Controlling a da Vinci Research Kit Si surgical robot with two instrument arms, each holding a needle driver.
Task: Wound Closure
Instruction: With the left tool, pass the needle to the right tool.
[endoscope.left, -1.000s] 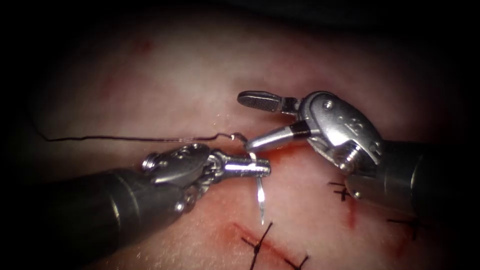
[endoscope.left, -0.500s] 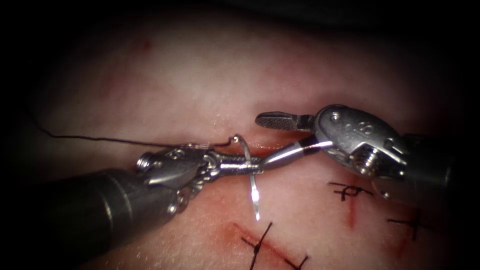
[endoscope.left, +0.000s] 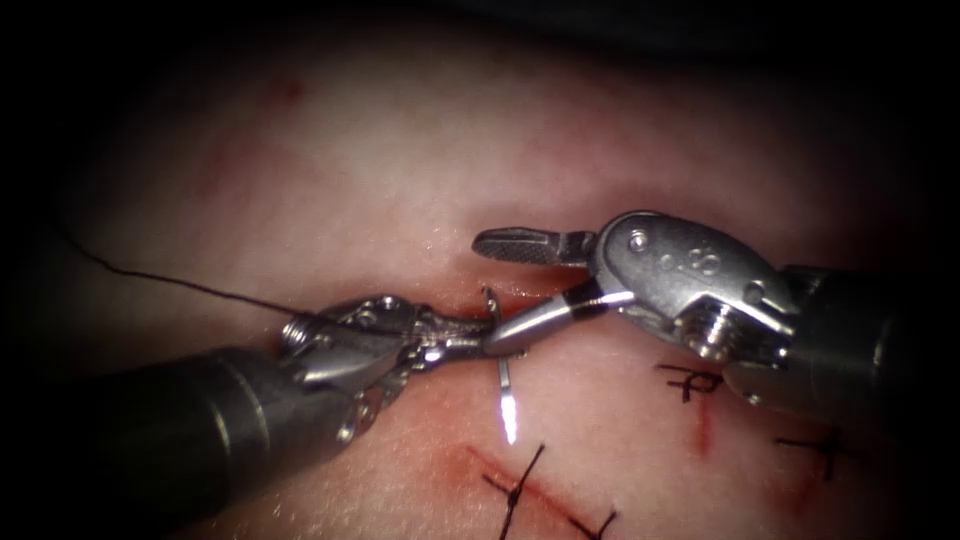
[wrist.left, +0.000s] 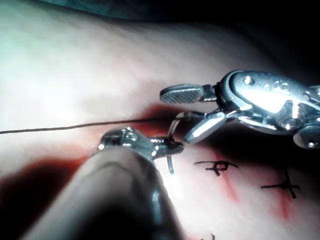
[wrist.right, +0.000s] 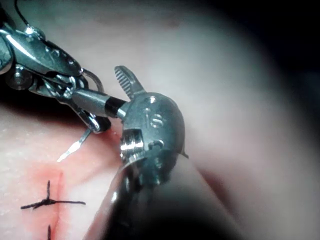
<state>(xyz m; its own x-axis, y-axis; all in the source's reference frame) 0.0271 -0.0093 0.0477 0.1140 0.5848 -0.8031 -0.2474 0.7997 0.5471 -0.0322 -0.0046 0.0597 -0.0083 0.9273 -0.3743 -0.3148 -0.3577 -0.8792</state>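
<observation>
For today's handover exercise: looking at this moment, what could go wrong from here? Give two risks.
1. The left tool alone holds the needle at mid-curve, clear of the tissue; the right tool, jaws open around it, might knock it loose.
2. The bare needle tip hangs just above the tissue, so a dip could prick it.

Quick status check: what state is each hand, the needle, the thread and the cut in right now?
Left hand: shut on the needle's mid-curve.
Right hand: jaws open, holding nothing, at the needle.
Needle: out of the tissue, tip free.
Thread: trails left over the tissue.
Cut: open here; finished stitches nearby.
</observation>
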